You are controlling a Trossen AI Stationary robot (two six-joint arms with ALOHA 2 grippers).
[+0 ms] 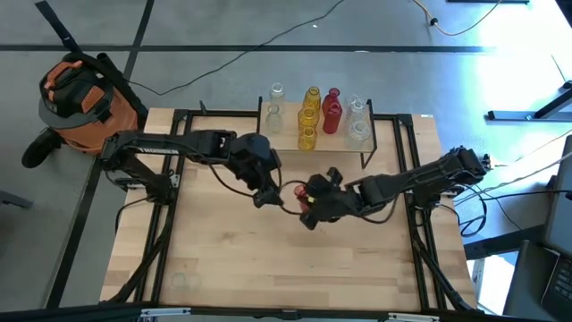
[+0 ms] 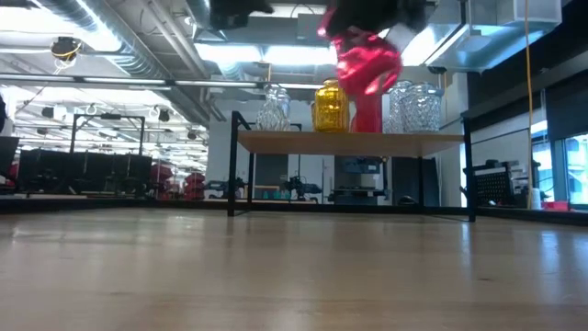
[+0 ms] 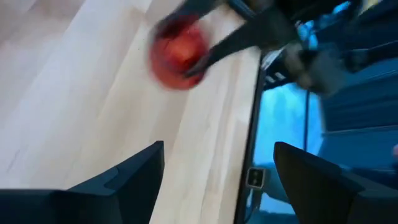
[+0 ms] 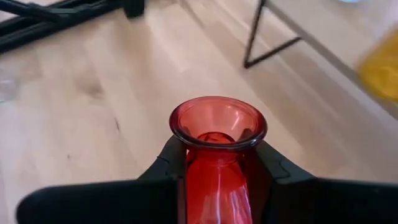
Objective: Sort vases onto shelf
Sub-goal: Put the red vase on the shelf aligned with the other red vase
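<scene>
A red glass vase [image 1: 302,191] is held in the air over the table's middle by my right gripper [image 1: 309,200], which is shut on it. In the low view the red vase [image 2: 367,61] hangs tilted, high above the tabletop. My left gripper [image 1: 266,195] is open just left of the vase and touches nothing. Its wrist view shows the vase [image 3: 177,51] ahead of its spread fingers [image 3: 134,177]. The shelf [image 1: 288,139] stands at the table's far edge. It carries clear [image 1: 275,95], yellow [image 1: 309,116] and red [image 1: 332,113] vases, upright on their bases. My right gripper pinches the red vase's neck [image 4: 217,163] between its two fingers, just below the flared lip [image 4: 217,118]. The fingers lie across the neck, and the mouth points toward the wrist. The vase is lifted clear of the table and tilted.
Black frame rails [image 1: 165,228] [image 1: 420,241] run along the table's left and right sides. An orange and black bag [image 1: 79,91] sits on the floor off the far left corner. Bare wood [image 1: 286,268] lies between the arms and the near edge.
</scene>
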